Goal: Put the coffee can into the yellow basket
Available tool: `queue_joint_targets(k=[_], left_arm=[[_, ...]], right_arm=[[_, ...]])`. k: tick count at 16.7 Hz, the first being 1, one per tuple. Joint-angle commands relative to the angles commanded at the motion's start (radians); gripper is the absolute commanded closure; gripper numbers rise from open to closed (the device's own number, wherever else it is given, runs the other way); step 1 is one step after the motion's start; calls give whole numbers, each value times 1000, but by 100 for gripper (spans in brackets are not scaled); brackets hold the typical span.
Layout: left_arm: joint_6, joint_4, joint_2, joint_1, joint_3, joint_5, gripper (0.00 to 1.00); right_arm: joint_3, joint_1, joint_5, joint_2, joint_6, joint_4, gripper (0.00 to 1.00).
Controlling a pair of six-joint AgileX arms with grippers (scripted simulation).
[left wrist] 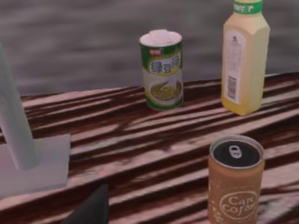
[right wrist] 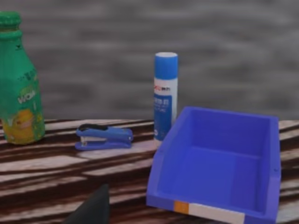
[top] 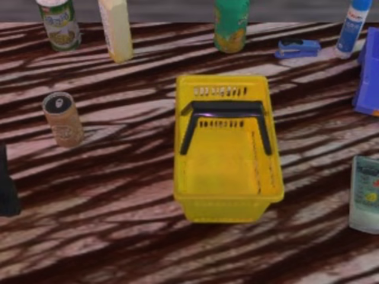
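Observation:
The coffee can (top: 62,118) is tan-brown with a dark top and silver rim. It stands upright on the left side of the table. In the left wrist view the coffee can (left wrist: 236,182) is close, with a pale round mark on its side. The yellow basket (top: 228,195) sits in the middle of the table, its black handles folded across its far half, and nothing shows inside. My left arm (top: 7,183) is at the table's left edge, nearer the front than the can and apart from it. Only a dark tip of my left gripper (left wrist: 91,210) shows. My right gripper (right wrist: 91,207) shows the same way, off the top view.
Along the back stand a green-and-white can (top: 59,23), a pale yellow bottle (top: 116,29), a green-and-yellow bottle (top: 231,25), a blue stapler (top: 297,47) and a glue stick (top: 354,26). A blue bin (top: 370,71) and a pale packet (top: 364,192) lie at the right edge. A white stand (left wrist: 18,140) is near my left arm.

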Motion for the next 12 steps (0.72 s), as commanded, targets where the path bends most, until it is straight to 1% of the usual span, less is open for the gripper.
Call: queue_joint_targets(k=[4, 12], left_arm=[[112, -205, 341, -21, 305, 1, 0], [372, -696, 1222, -52, 1061, -13, 0]], right_arm=[[0, 0, 0, 0, 0, 0, 0], [0, 0, 0, 0, 0, 0, 0]])
